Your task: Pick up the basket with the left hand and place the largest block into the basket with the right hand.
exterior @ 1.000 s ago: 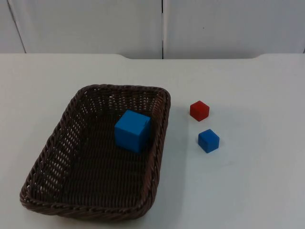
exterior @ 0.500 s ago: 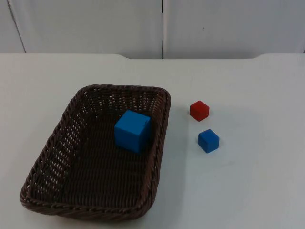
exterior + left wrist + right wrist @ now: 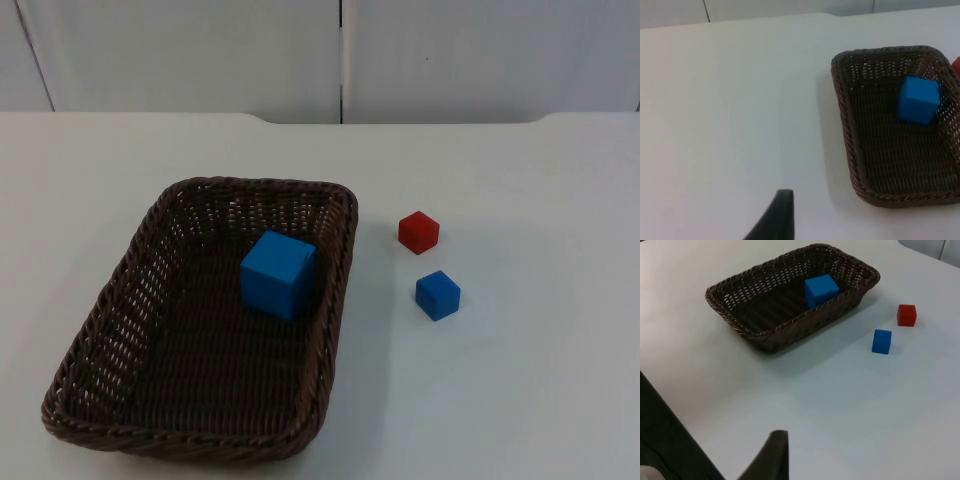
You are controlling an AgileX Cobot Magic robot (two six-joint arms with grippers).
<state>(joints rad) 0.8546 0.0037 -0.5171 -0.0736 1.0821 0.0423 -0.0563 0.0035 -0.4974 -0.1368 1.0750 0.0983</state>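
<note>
1. Large blue block (image 3: pixel 278 273) is sitting inside the brown wicker basket (image 3: pixel 100 335), in the half toward the partition wall, close to the wall of the basket that faces the two small blocks. Also showing in the left wrist view (image 3: pixel 918 99) and right wrist view (image 3: pixel 821 289).
2. Basket is resting flat on the white table (image 3: pixel 520 400), not lifted; nothing is gripping it.
3. Small blue block (image 3: pixel 438 295) and small red block (image 3: pixel 418 232) are lying on the table beside the basket, clear of its rim, near each other but apart. Red one is sitting nearer the partition wall.
4. Left gripper: one black fingertip (image 3: pixel 775 220) is hanging over bare table, well apart from the basket. Jaw state: cannot tell.
5. Right gripper: one black fingertip (image 3: pixel 771 455) is hanging over bare table, well apart from the basket and blocks. Jaw state: cannot tell.
6. Versus the earlier top-view frames: nothing is differing. Basket and all three blocks are sitting in the same spots.
</note>
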